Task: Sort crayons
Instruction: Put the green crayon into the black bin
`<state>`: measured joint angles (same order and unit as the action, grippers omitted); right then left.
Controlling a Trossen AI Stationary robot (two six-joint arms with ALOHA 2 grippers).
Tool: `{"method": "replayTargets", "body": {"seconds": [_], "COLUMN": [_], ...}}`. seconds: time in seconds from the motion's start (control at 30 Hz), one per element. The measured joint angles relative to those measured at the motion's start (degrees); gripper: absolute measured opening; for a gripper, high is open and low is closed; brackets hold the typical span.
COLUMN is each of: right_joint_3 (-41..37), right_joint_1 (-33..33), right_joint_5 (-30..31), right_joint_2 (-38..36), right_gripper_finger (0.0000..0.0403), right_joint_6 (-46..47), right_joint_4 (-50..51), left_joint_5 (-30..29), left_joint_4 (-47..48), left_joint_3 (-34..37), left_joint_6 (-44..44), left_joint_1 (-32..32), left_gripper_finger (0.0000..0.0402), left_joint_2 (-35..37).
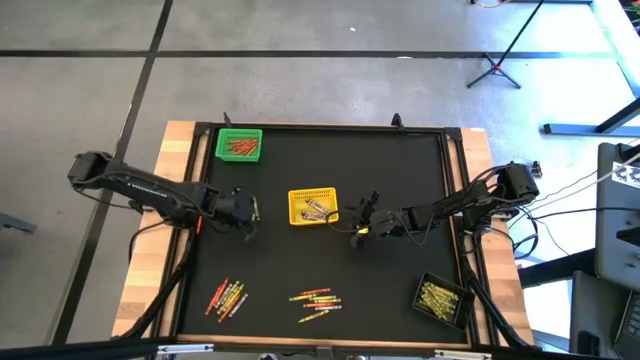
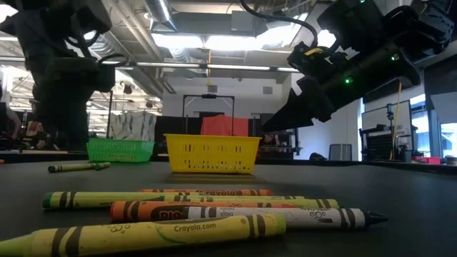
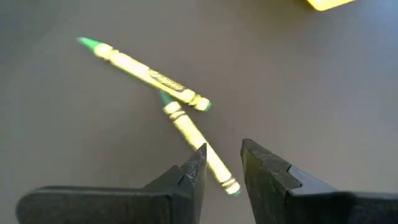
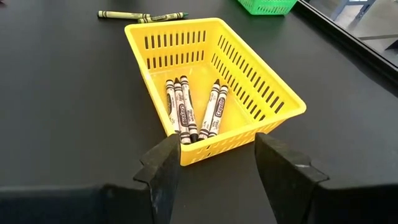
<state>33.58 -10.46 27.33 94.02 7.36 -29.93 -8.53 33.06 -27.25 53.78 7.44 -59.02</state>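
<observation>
Seen from above: black table [image 1: 400, 290] framed in wood, left gripper [image 1: 248, 226] hanging over the mat's left part, right gripper [image 1: 358, 228] just right of a yellow basket [image 1: 313, 207] at the centre. Green basket [image 1: 239, 145] at the far left corner holding reddish crayons [image 1: 241, 147]; black basket [image 1: 441, 299] at the near right corner holding yellow-green crayons [image 1: 438, 296]. Two loose heaps along the near edge: red, orange and yellow crayons [image 1: 226, 296] on the left, a mixed heap [image 1: 316, 302] nearer the middle.

At table height: yellow, orange and white-wrapped crayons [image 2: 214, 207] lying close in front, two green crayons [image 2: 78, 167] farther off on the left, yellow basket [image 2: 212, 153] upright in the middle, green basket [image 2: 120, 150] behind on the left. Right arm's dark fingers [image 2: 285, 118] pointing down toward the yellow basket.

Past the left wrist: fingers [image 3: 194, 174] a narrow way apart, gripping nothing, poised over two green-tipped crayons [image 3: 149, 74] on the mat, one lying across the other's end.

Past the right wrist: fingers [image 4: 163, 168] wide apart, empty, just before the yellow basket [image 4: 261, 87], with five pale-wrapped crayons [image 4: 193, 111] on its floor; two green crayons [image 4: 142, 15] on the mat beyond.
</observation>
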Motion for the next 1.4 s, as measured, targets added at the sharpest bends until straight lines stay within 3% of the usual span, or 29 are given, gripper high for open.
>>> {"method": "replayTargets", "body": {"seconds": [0.17,0.5,0.73,1.03,1.27,1.4], "right_joint_3": [0.0,0.0,0.0,0.0,0.0,0.0], "right_joint_1": [0.0,0.0,0.0,0.0,0.0,0.0], "right_joint_5": [0.0,0.0,0.0,0.2,0.1,-0.4], "right_joint_2": [0.0,0.0,0.0,0.0,0.0,0.0], "right_gripper_finger": [0.0202,0.0202,0.0202,0.0202,0.0204,0.0225], "right_joint_6": [0.0,0.1,0.1,0.1,0.8,2.3], "right_joint_4": [0.0,0.0,0.0,0.1,-0.5,-0.5], "left_joint_5": [-0.1,-2.7,-3.3,-3.6,-2.8,-2.8], "left_joint_4": [-5.5,-4.8,-5.6,-5.5,-4.9,-5.8], "left_joint_3": [1.8,1.9,1.7,1.7,1.5,-1.0], "left_joint_6": [0.6,1.1,-4.3,-4.4,-5.8,-10.4], "left_joint_1": [2.4,3.1,3.1,3.1,4.0,5.6], "left_gripper_finger": [0.0086,0.0086,0.0078,0.0007,0.0011,0.0010], "left_joint_2": [-3.0,-9.6,-13.3,-13.2,-10.0,-7.3]}}
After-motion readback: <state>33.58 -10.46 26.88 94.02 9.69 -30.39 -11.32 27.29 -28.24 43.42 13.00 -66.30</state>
